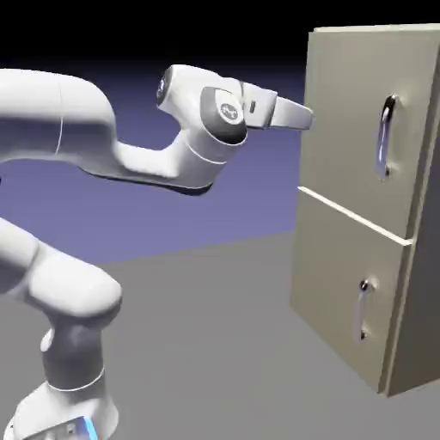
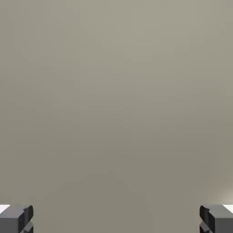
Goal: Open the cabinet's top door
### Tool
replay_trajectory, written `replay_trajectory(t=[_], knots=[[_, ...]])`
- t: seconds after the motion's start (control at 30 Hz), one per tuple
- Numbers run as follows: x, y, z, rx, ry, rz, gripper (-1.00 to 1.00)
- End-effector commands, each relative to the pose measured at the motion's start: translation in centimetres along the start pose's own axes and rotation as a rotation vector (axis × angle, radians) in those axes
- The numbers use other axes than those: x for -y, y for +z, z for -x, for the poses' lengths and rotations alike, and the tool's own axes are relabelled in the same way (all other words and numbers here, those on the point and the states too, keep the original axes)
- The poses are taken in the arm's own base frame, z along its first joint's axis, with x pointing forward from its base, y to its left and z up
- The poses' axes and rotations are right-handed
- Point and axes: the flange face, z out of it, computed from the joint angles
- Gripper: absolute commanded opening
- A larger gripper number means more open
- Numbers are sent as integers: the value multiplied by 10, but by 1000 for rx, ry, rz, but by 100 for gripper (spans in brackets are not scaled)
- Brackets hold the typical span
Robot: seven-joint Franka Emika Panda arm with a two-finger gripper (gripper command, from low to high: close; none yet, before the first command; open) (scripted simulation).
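While the cabinet [image 1: 365, 215] stands just ahead of the tool [image 1: 302, 117], its top door [image 1: 361, 120] lies flush, filling the hand view with plain beige. Its silver handle [image 1: 386, 137] sits beyond the tool, whose fingers [image 2: 16, 217] stand wide apart, gripping nothing.

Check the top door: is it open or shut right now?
Shut. The top door lies flush with the cabinet, no interior showing. The open claw is at its left edge, off the handle.

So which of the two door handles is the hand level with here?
The upper one: the long silver handle on the top door. The open hand sits at its height, by the cabinet's left edge; the shorter handle hangs well below.
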Motion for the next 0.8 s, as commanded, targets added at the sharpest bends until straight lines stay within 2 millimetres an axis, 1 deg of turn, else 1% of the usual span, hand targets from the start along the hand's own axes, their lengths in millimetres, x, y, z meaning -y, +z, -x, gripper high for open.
replay_trajectory(t=[0.0, 0.2, 0.37, 0.57, 0.77], knots=[[-2, 0, -3, -11, 2, -9, 0], [-20, 3, -22, -73, 20, -54, 0], [-41, 12, -35, -120, 38, -86, 0], [-73, 31, -45, -167, 60, -115, 0], [-110, 59, -49, -203, 79, -137, 0]])
